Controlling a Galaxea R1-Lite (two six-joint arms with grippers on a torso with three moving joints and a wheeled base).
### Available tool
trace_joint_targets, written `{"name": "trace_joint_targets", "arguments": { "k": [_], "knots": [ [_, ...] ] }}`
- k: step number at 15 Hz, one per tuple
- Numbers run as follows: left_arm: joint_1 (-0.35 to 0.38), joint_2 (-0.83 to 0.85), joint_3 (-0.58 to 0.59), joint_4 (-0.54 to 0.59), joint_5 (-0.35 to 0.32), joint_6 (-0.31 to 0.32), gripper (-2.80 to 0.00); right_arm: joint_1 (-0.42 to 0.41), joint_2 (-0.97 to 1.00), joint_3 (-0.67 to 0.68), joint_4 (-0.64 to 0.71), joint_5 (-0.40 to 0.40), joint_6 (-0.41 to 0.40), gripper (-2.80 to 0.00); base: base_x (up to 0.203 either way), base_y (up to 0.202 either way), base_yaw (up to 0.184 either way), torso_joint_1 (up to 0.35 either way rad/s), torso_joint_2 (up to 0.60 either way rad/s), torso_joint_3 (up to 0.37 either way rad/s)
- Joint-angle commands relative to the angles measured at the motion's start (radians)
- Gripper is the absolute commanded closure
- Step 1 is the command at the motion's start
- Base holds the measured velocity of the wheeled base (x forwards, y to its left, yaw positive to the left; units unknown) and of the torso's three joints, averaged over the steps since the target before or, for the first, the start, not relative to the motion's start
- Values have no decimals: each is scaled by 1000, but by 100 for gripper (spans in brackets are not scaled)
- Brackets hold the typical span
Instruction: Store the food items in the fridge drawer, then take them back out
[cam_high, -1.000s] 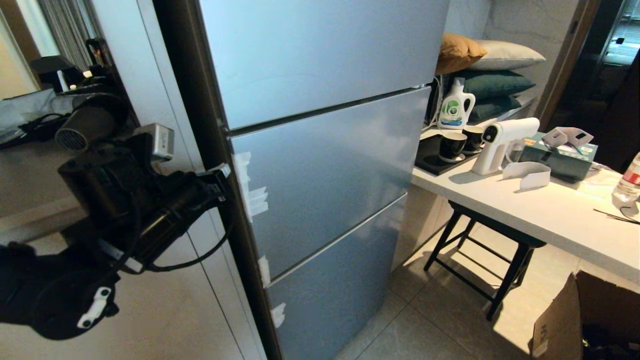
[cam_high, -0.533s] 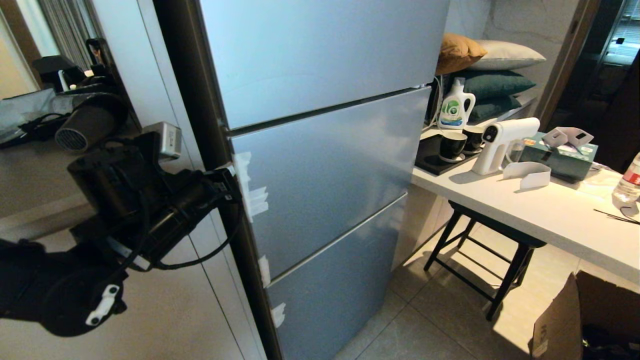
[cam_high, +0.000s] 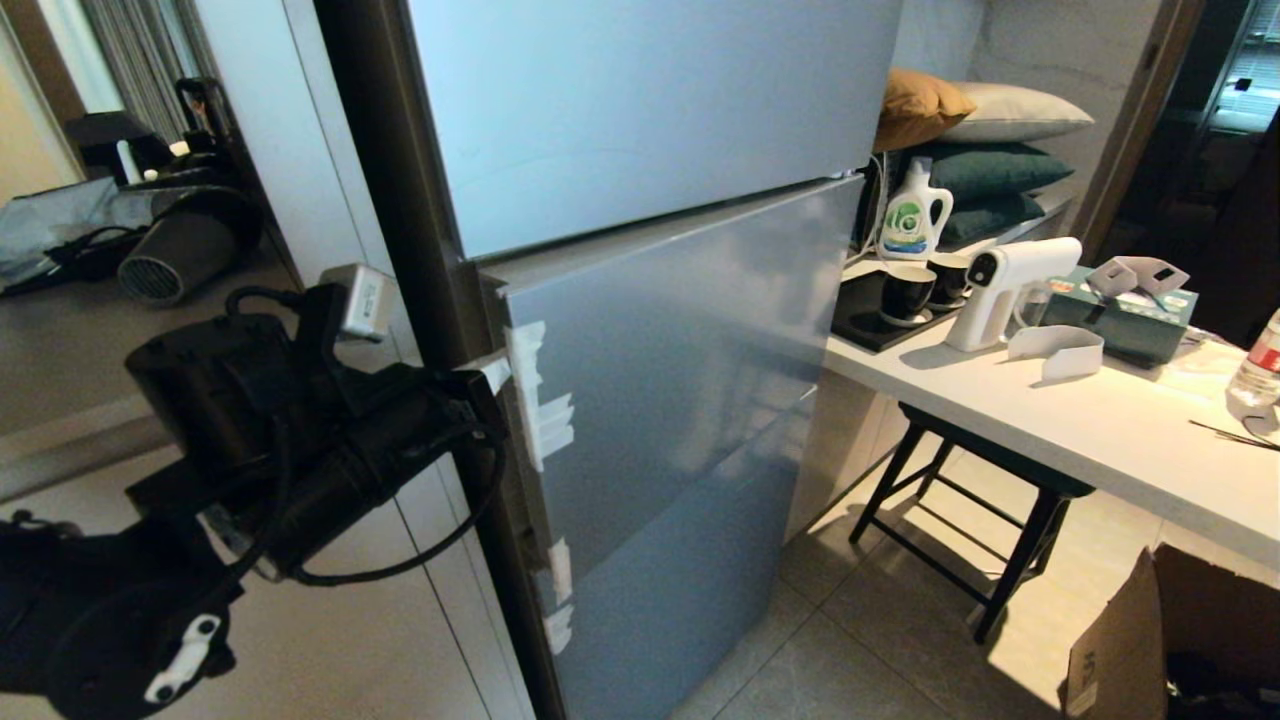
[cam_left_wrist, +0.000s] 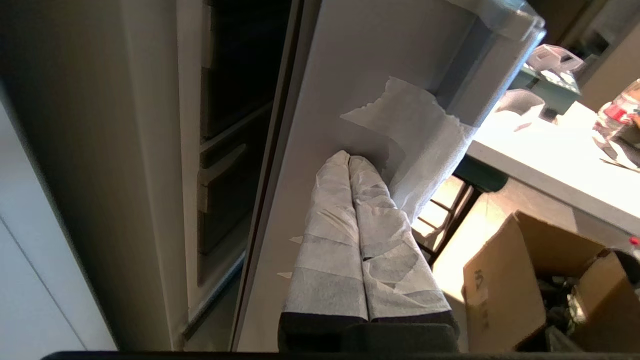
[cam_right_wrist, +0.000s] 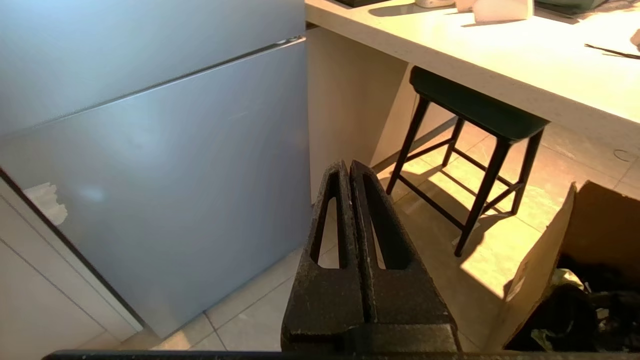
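Beside the white surface (cam_high: 1060, 420), your closed left hand (cam_left_wrist: 350, 159) has swung the fridge door (cam_high: 680, 380) ajar; the drawer is already partly visible.

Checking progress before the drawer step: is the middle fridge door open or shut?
Ajar: middle fridge door stands out from the cabinet, dark gap beside it; left gripper behind its edge.

Black stool (cam_high: 960, 510) under sunlit white counter (cam_high: 1100, 430).

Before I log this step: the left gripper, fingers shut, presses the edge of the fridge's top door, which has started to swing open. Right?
Not the top door. The left gripper, fingers shut, presses the edge of the middle door, which stands ajar; the head view shows the top door closed.
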Motion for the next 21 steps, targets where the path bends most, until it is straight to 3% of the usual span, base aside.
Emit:
{"name": "trace_joint_targets", "arguments": {
  "k": [1,3,7,12,14,16,18,21],
  "knots": [
    [-30,-12,11,-12,-1,-1,0,0,2,0,2,0,0,0,0,0,0,0,0,0],
    [-64,-18,34,-12,-8,0,0,0,2,0,0,0,0,0,0,0,0,0,0,0],
    [-170,-91,123,-12,-86,3,0,0,2,0,0,0,0,0,0,0,0,0,0,0],
    [-366,-223,200,-8,-123,-3,0,0,2,0,0,0,0,0,0,0,0,0,0,0],
    [-334,-235,199,-4,-103,-2,0,0,2,0,0,0,0,0,0,0,0,0,0,0],
    [-272,-184,168,-5,-34,4,0,0,2,0,0,0,0,0,0,0,0,0,0,0],
    [-263,-130,113,-11,69,6,0,0,2,0,0,0,0,0,0,0,0,0,0,0],
    [-261,-184,113,-11,127,10,0,0,2,0,0,2,-1,0,0,0,0,0,0,0]
  ]
}}
